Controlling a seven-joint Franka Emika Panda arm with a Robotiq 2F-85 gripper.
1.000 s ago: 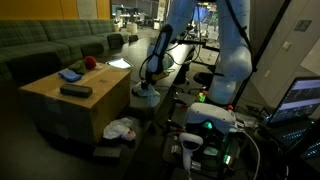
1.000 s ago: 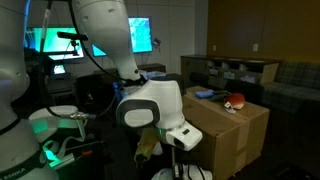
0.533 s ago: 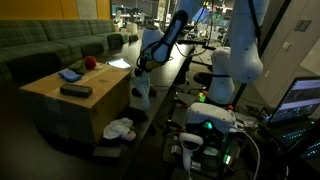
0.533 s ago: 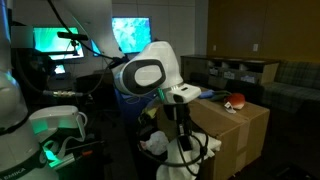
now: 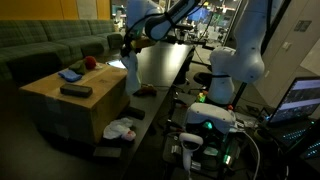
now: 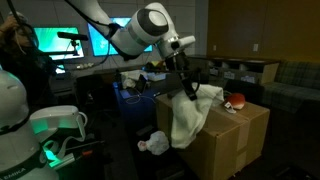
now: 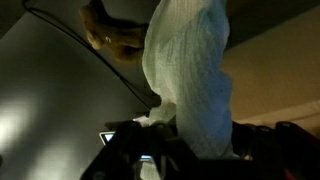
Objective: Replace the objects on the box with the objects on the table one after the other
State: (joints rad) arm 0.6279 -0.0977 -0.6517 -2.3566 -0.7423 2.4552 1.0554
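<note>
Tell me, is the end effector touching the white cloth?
Touching. In an exterior view the end effector grips the white cloth, which hangs from it beside the box.

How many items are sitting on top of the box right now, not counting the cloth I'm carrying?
4: a black bar-shaped item near the front, a blue item further back, a red round item beside it, and a dark green item between those two. The hanging white cloth may hide more in an exterior view.

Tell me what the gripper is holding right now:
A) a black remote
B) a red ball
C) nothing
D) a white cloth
D: the gripper is shut on a white cloth that hangs down beside the box; the wrist view shows the same cloth under the fingers.
</note>
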